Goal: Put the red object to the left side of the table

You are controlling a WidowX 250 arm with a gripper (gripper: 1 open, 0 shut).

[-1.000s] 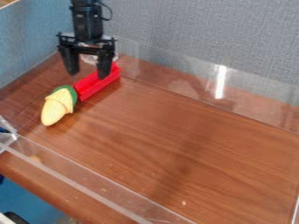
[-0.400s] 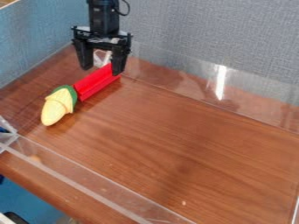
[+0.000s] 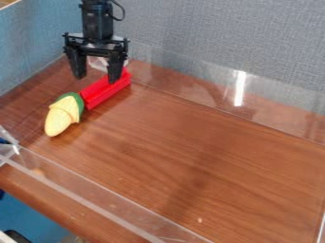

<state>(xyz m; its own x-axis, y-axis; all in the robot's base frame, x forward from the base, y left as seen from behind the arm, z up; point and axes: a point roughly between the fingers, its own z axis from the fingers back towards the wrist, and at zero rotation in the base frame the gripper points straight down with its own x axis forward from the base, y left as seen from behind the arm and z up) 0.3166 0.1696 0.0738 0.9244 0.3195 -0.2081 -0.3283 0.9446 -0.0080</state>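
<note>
The red object (image 3: 106, 90) is a bright red bar lying flat on the table (image 3: 191, 152) near its far left corner. Its lower end touches the yellow corn-like toy (image 3: 63, 114). My gripper (image 3: 97, 71) hangs just above and behind the bar's upper end, pointing down, with its black fingers (image 3: 78, 65) spread wide and nothing between them. The right finger overlaps the bar's tip in this view; whether it touches is unclear.
Low clear acrylic walls (image 3: 229, 85) border the tabletop. A blue-grey textured wall stands behind. The left wall (image 3: 32, 81) runs close beside the gripper.
The gripper rose and shifted right half a second ago, then came back left and down to about where it stood a second ago. The red bar and yellow toy have not moved.
</note>
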